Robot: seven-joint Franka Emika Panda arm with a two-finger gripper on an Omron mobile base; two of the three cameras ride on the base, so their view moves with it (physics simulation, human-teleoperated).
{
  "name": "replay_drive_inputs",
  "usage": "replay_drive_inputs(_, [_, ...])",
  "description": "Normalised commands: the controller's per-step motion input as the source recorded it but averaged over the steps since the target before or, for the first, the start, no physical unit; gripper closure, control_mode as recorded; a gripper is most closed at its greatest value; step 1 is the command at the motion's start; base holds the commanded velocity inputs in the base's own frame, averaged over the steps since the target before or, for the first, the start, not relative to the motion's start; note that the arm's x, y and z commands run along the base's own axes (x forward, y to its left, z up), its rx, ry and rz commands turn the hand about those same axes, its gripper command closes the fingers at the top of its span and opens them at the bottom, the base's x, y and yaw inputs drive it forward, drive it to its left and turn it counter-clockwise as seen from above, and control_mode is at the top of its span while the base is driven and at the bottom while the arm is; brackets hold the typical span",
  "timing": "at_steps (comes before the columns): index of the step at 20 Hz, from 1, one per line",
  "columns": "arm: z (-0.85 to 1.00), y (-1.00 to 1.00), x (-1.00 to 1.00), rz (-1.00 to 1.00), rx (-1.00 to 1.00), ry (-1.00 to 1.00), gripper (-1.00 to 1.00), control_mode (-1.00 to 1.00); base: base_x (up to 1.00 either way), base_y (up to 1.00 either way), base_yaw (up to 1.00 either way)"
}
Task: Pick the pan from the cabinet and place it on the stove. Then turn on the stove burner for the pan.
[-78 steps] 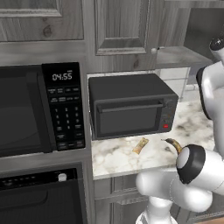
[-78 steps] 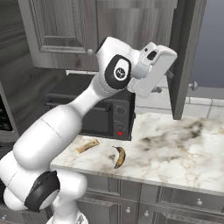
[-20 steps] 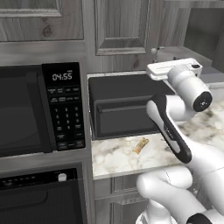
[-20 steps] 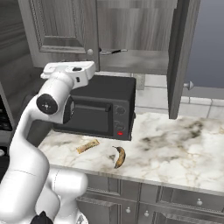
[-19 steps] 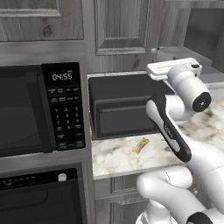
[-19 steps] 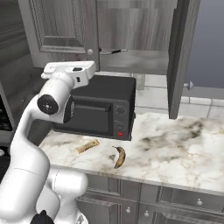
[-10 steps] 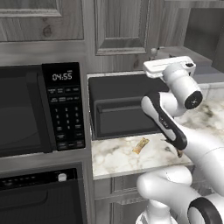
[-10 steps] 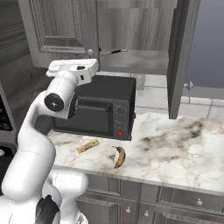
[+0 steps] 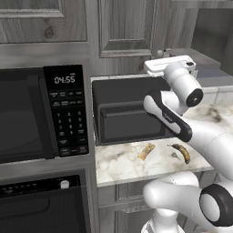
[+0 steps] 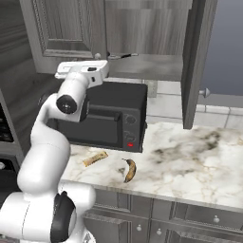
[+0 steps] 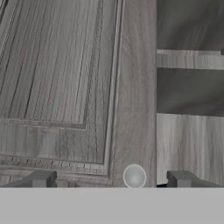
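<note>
The fingers (image 11: 110, 179) stand wide apart, one tip at each side of the bottom of the hand view, and nothing sits between them; they hold nothing. Just ahead of them is the closed raised-panel door of the cabinet (image 11: 61, 78), and its small round knob (image 11: 134, 176) lies in the gap between the two tips, nearer the right one; whether either tip touches the knob or the door cannot be told. To the right of that door the hand view looks into the open part of the cabinet, where a shelf (image 11: 190, 61) crosses as a pale band with dark space above and below it.

In the right base view the white hand (image 10: 81, 71) is raised to the lower edge of the cabinet, above the black toaster oven (image 10: 102, 116) on the marble table (image 10: 190, 156); the other cabinet door (image 10: 192, 61) hangs open, edge-on to the camera. The pan (image 10: 117, 56) shows as a thin dark sliver with a bit of silver handle on the cabinet's lowest shelf, just right of the hand; its round shape cannot be made out from this low angle. In the left base view the hand (image 9: 170, 66) hides that part of the shelf.

On the table in front of the toaster oven lie a dark banana (image 10: 129, 169) and a small tan piece (image 10: 95, 158) too small to identify; the built-in microwave (image 9: 43, 113) is cut off by the left edge.
</note>
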Motion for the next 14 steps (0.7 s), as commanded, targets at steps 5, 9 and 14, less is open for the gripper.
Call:
replay_drive_inputs(5, [0.00,-0.06,0.18,0.00,0.00,0.00,-1.00,-1.00,0.00,0.00,0.00])
replay_drive_inputs(9, [0.00,0.00,0.18,0.00,0.00,0.00,-1.00,-1.00,0.00,0.00,0.00])
replay_drive_inputs(14, [0.00,0.00,0.20,0.00,0.00,0.00,-1.00,-1.00,0.00,0.00,0.00])
